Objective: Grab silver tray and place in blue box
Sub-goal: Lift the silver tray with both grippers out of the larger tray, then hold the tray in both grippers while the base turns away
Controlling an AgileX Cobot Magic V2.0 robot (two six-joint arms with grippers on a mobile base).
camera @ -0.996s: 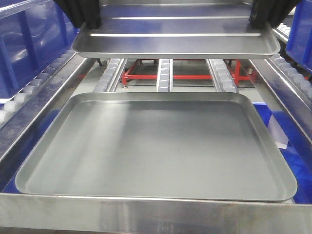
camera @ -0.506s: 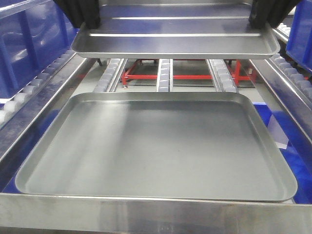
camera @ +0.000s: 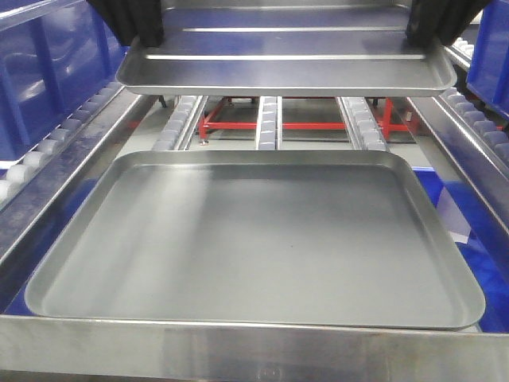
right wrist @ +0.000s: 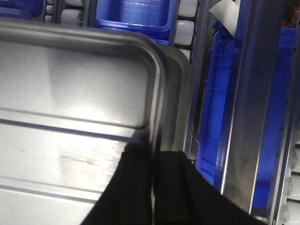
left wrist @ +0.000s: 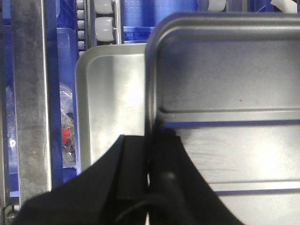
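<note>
Roller rails point(camera: 269, 119) run away between steel side frames, and a blue box point(camera: 40, 72) stands at the left. In the front view the silver tray point(camera: 286, 68) hangs in the air at the top, above and beyond the larger grey tray point(camera: 254, 239), gripped at both short ends.

From the left wrist, the left end effector point(left wrist: 149, 159) is pressed together on the tray's rolled rim – one finger inside, one outside.

From the right wrist, the right end effector point(right wrist: 153, 164) pinches the opposite rim the same way.

The carry likely needs both arms moving together and level – a thin rim pinch could slip if the tray twists – and the tray should clear the box's rim before it is lowered.
</note>
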